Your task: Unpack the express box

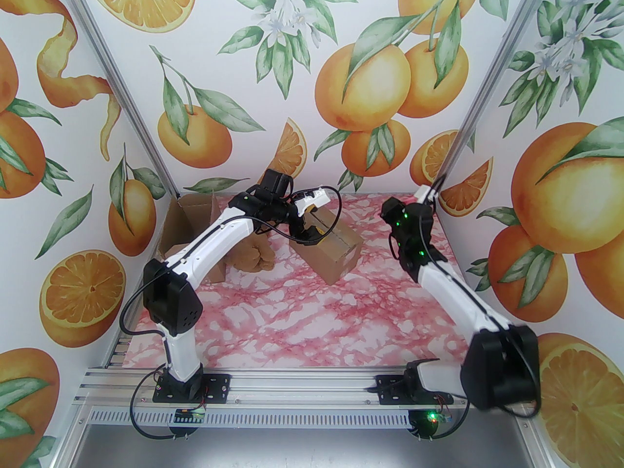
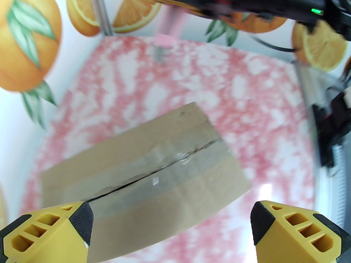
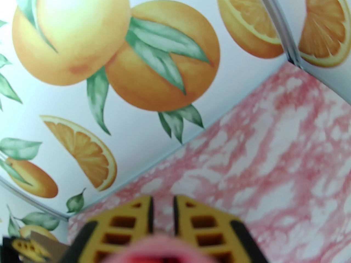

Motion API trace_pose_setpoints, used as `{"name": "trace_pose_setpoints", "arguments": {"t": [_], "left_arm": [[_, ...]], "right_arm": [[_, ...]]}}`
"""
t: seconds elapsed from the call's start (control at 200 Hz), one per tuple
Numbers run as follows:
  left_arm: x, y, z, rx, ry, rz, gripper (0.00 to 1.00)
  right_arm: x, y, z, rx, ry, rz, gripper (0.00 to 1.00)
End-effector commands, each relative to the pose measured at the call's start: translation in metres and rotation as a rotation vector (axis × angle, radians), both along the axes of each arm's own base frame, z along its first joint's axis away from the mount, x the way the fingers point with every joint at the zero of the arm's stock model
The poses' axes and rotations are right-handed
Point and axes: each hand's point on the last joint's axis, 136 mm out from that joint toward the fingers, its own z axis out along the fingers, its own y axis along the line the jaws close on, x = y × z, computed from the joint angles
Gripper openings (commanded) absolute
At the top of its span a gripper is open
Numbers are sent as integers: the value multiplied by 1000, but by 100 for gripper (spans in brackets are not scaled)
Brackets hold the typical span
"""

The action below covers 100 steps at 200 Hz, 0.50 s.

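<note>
A closed cardboard express box [image 1: 327, 250] stands tilted at the middle back of the pink marble table. In the left wrist view a dark slit runs along the clear-taped top seam of the box [image 2: 142, 171]. My left gripper [image 2: 172, 229] hovers open just above the box's far end, with nothing between its yellow fingers [image 1: 309, 234]. My right arm [image 1: 412, 234] is raised at the back right corner. Its gripper [image 3: 163, 201] is shut on a blurred pink cutter [image 3: 164, 249]. The pink cutter [image 2: 167, 29] points its grey tip down at the table beyond the box.
An opened cardboard box [image 1: 187, 229] stands at the back left against the wall. A brown plush toy [image 1: 253, 257] lies beside it under my left arm. Orange-print walls close in the back and both sides. The near half of the table [image 1: 312, 329] is bare marble.
</note>
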Motion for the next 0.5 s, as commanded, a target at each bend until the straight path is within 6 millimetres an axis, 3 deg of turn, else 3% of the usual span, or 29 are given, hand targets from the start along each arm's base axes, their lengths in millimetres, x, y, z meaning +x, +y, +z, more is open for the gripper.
{"name": "trace_pose_setpoints", "arguments": {"t": [0.0, 0.13, 0.22, 0.36, 0.495], "left_arm": [[39, 5, 5, 77, -153, 55, 100], [87, 26, 0, -7, -43, 228, 100], [106, 45, -11, -116, 162, 330, 100], [111, 64, -49, -104, 317, 414, 100], [98, 65, -66, -116, 374, 409, 100]], "right_arm": [[-34, -11, -21, 6, 104, -62, 0], [-75, -16, -45, -111, 243, -98, 0], [-86, -2, -67, -118, 305, -56, 0], [-72, 42, -96, -88, 336, 47, 0], [-47, 70, -103, -100, 337, 109, 0]]}}
